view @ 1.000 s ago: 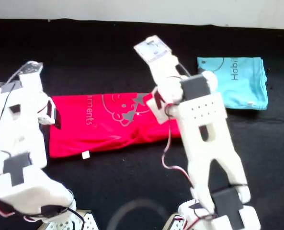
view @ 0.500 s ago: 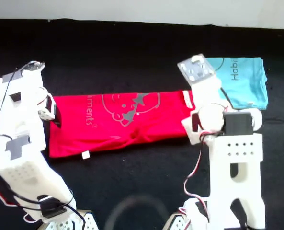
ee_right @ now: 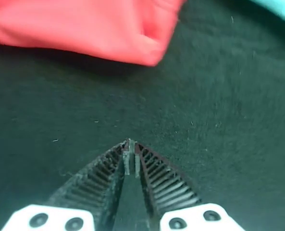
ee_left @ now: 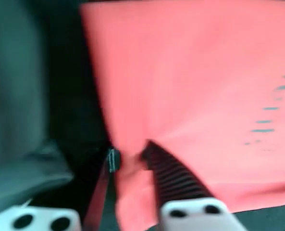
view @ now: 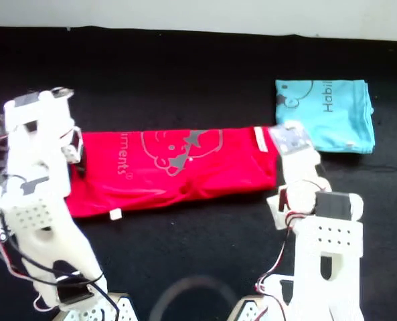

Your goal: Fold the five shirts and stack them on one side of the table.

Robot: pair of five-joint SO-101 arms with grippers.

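Red shirt (view: 171, 170) lay on the table (view: 185, 73) as a long strip, already folded lengthwise. Left pincer (ee_left: 130, 161) was pinching the cloth at the red shirt's left end. Right pincer (ee_right: 130, 156) was pressed together with nothing in it, over bare table just off the red shirt's right-end near corner.

My read was that the step in hand was the end-over-end fold of the strip. To do it well:
- left grip looked like it was near the middle of the end only, so lift low to stop the far layer peeling open
- right should spread and take the right end, or pin it, before left carries its end across
- land edge on edge, then release and press flat

Blue shirt (view: 329, 114) sat folded just beside the red shirt's far right corner; I judged that to be the stack side.

Grey cloth (ee_left: 17, 96) lay just past the red shirt's left end; couldn't tell what it was. The table was covered in black fabric, which looked grippy enough to drag a sliding shirt. A pale wall (view: 185, 13) ran well beyond the red shirt, along the far edge.
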